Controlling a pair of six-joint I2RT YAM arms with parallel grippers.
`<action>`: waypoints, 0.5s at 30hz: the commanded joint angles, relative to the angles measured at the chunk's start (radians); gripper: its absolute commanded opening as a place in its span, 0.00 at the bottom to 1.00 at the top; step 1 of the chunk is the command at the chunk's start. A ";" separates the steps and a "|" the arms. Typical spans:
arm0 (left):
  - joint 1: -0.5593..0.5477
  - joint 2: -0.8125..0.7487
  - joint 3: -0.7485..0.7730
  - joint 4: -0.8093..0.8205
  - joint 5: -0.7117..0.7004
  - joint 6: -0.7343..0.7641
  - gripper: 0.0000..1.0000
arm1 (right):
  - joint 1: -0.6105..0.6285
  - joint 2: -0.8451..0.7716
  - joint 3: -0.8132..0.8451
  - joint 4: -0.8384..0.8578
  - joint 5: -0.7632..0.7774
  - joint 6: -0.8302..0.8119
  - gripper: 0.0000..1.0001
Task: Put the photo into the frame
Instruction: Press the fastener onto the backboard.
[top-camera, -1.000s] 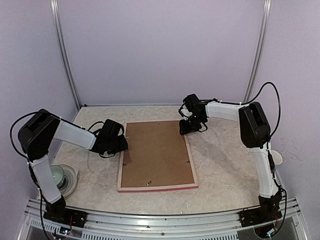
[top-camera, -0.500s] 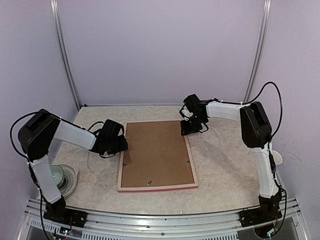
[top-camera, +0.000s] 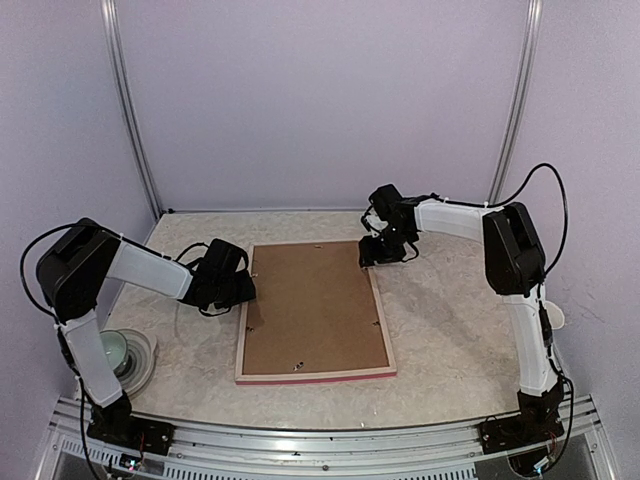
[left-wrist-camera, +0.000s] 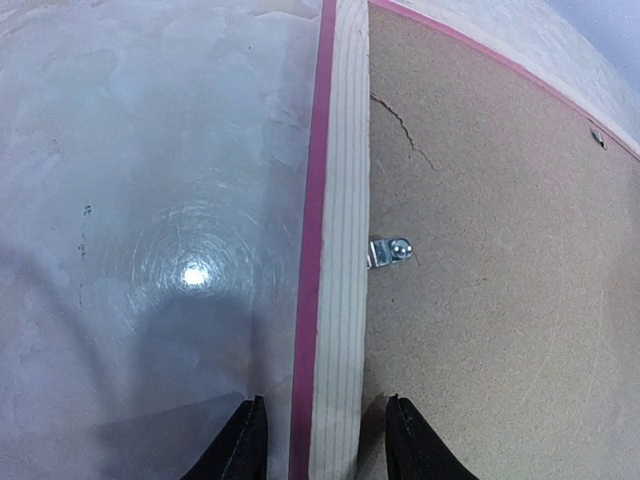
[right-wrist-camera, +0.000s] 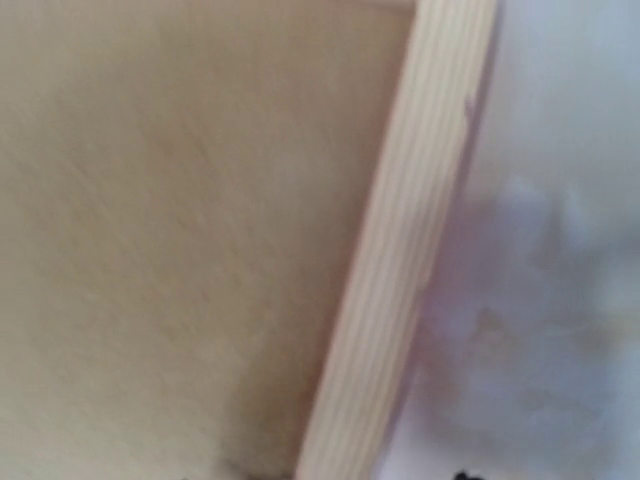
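The frame lies face down in the middle of the table, its pale back rail and pink-red edge showing around a brown backing board. The photo is hidden. My left gripper sits low at the frame's left rail. In the left wrist view its fingers straddle the frame rail with a gap on each side, so the left gripper is open. My right gripper hovers at the far right corner. The blurred right wrist view shows the frame rail between the barely visible tips of the open right gripper.
A small metal turn clip sits on the backing board by the left rail. A round grey-green dish stands at the near left by my left arm's base. A small white object lies at the right edge. Purple walls enclose the table.
My right gripper has shifted slightly up and back at the frame's far right corner, and its jaws have widened. The left arm and the frame have not moved.
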 joint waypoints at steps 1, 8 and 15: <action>-0.004 0.002 -0.016 -0.029 -0.010 -0.002 0.41 | -0.016 -0.025 0.055 -0.015 0.005 0.026 0.57; -0.002 0.002 -0.008 -0.033 -0.009 -0.002 0.41 | -0.021 0.017 0.083 -0.001 0.029 0.053 0.56; -0.002 0.004 -0.007 -0.037 -0.013 0.000 0.41 | -0.021 0.049 0.080 0.003 0.040 0.046 0.54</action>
